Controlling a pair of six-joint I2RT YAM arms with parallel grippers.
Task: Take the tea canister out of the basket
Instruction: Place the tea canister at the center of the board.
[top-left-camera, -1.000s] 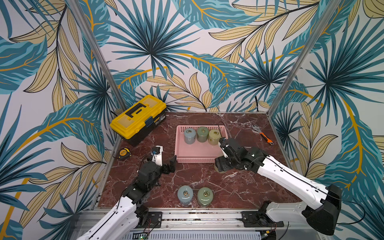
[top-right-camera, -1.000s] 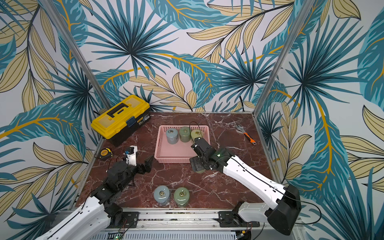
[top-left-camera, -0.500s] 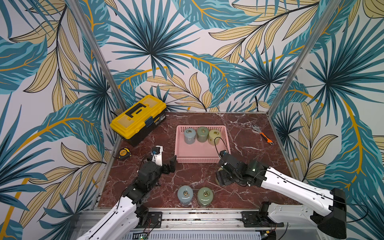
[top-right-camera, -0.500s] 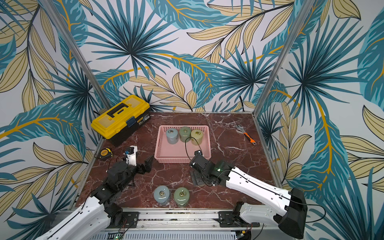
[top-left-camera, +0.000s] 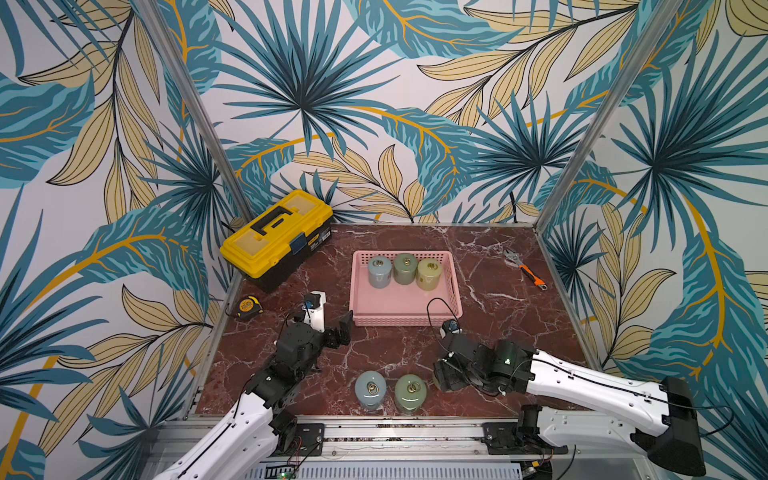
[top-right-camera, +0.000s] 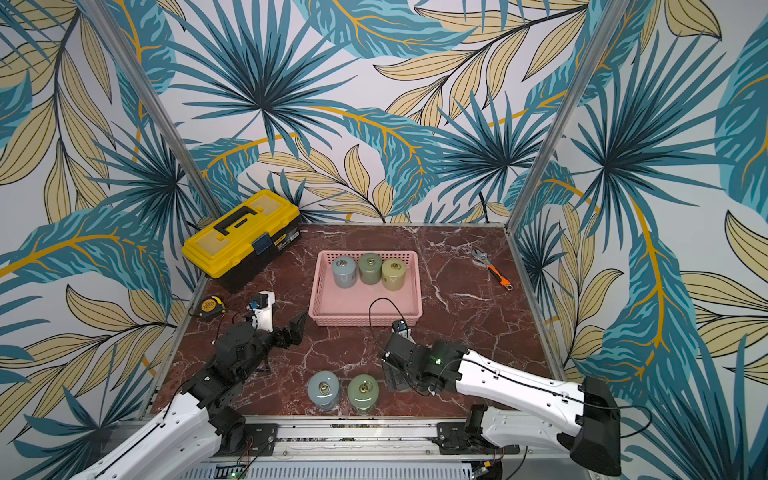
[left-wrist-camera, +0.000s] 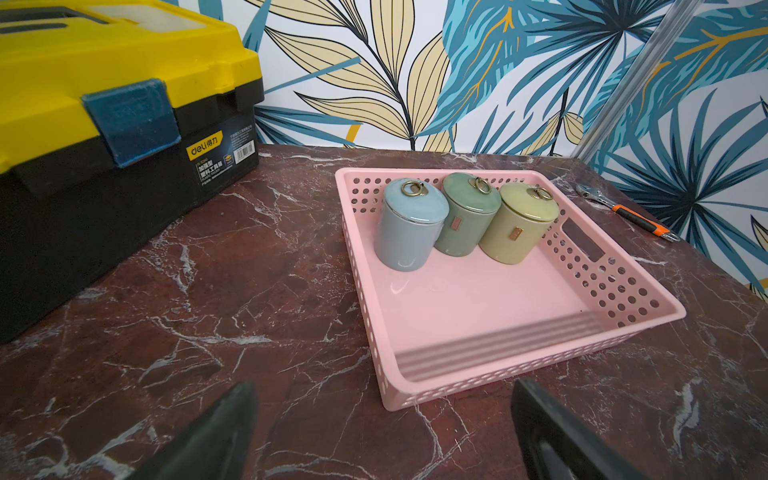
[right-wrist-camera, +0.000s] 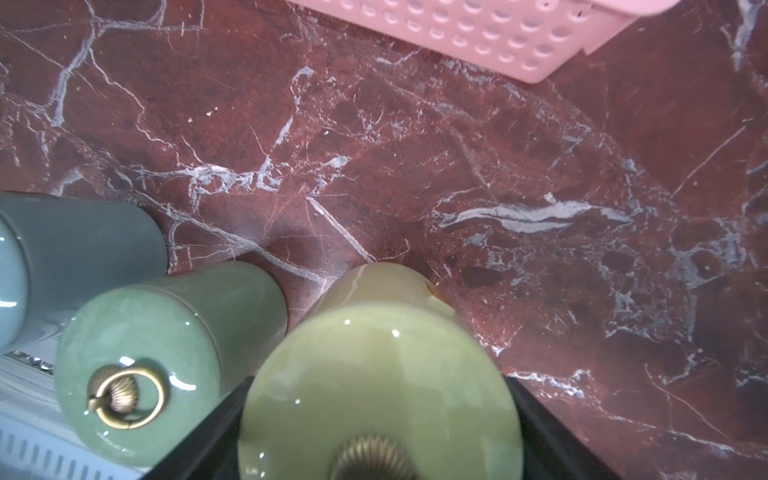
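The right gripper (right-wrist-camera: 378, 386) is down low at the front of the table (top-left-camera: 507, 316). Its black fingers (right-wrist-camera: 552, 432) are clamped on either side of a yellow-green tea canister (right-wrist-camera: 374, 324), which stands upright with its brass knob toward the wrist camera. That canister is out of the pink basket (top-left-camera: 405, 321), well in front of it. It is just beside a green canister (top-left-camera: 410, 392) that stands on the marble with a blue canister (top-left-camera: 370, 388) next to it. Whether the held one's base touches the table I can't make out — in both top views the gripper body hides it.

Three more stand upright in a close row along the basket's far side: a second blue canister (top-left-camera: 379, 272), a second green canister (top-left-camera: 405, 268) and a second yellow-green canister (top-left-camera: 428, 274).

The left gripper (left-wrist-camera: 386, 440) hovers near the basket's near left corner, with its fingers spread wide and empty.

Further off there's a yellow toolbox (top-left-camera: 276, 235) in the far left corner and a tape measure (top-left-camera: 248, 306) by the left edge. An orange-handled wrench (top-left-camera: 524, 268) lies over on the far right.
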